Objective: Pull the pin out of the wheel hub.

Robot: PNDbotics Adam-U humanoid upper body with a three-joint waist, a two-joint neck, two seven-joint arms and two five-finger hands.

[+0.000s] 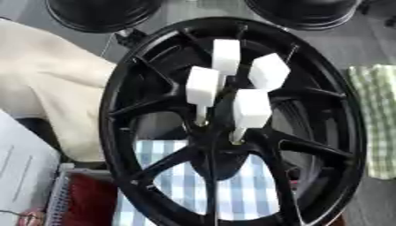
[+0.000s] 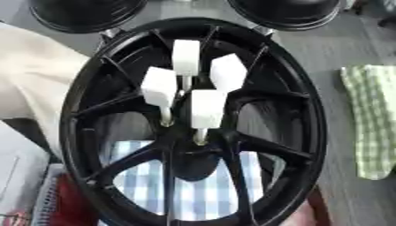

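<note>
Four white block-headed pins [image 1: 250, 110] stood in the black spoked alloy wheel hub [image 1: 232, 128]; neither hand was visible.

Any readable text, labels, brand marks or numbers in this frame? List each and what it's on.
None readable.
Wheel hub: no brand or size marking visible on the black spokes or rim.
White-capped pins: caps are blank.
White sheet at lower left: faint lines only, too blurred to read.

wheel hub [image 1: 232, 123] at centre, four pins [image 1: 203, 86] standing in its middle; cloth [image 1: 46, 79] left; towel [image 2: 371, 119] right.
</note>
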